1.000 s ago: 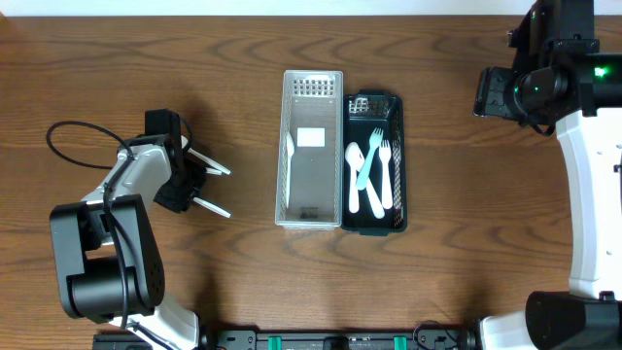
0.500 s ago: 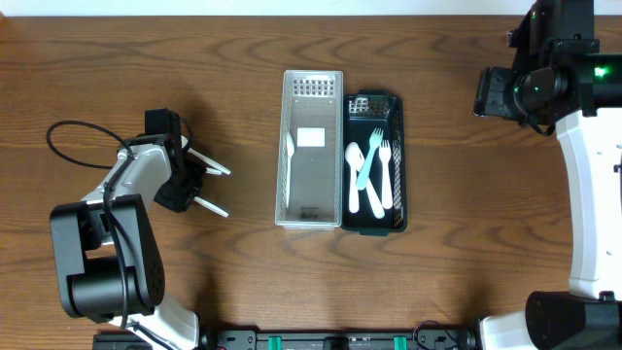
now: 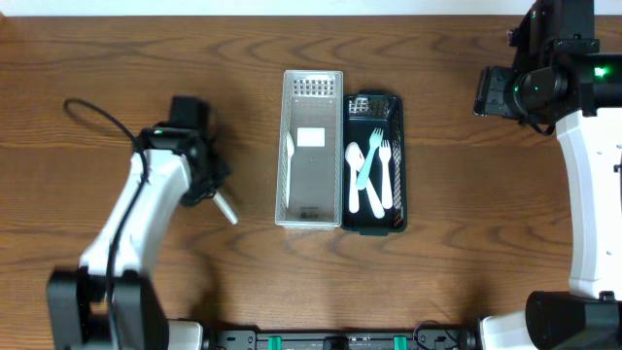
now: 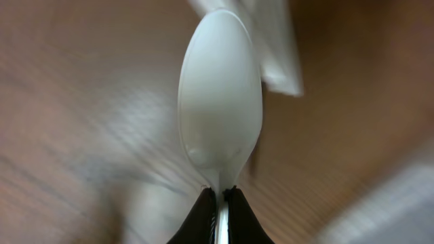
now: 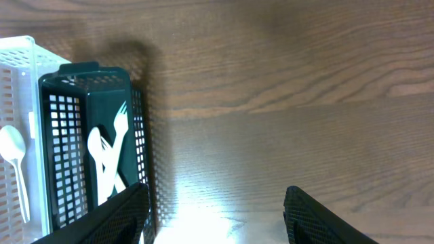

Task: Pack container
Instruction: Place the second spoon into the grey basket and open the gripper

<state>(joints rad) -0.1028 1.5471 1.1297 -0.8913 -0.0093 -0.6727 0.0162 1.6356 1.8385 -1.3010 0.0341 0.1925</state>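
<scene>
My left gripper (image 4: 218, 196) is shut on the handle of a white plastic spoon (image 4: 220, 108), held above the wood; this view is blurred. In the overhead view the left gripper (image 3: 212, 190) is left of the baskets, with the spoon's white end (image 3: 225, 208) sticking out. A white slotted basket (image 3: 282, 146) holds one white spoon (image 3: 289, 146). Touching its right side, a dark green basket (image 3: 400, 165) holds white and light blue spoons and forks (image 3: 372, 175). My right gripper (image 5: 217, 224) is open and empty over bare table, right of the dark basket (image 5: 81, 81).
The right arm (image 3: 530, 87) hangs over the table's far right. The left arm's black cable (image 3: 97, 112) loops at the left. The white basket's corner (image 5: 20, 54) and the forks (image 5: 108, 156) show in the right wrist view.
The left arm has swung right, toward the baskets, and its gripper, spread before, is now shut on the white spoon. The right arm and the baskets have not moved.
</scene>
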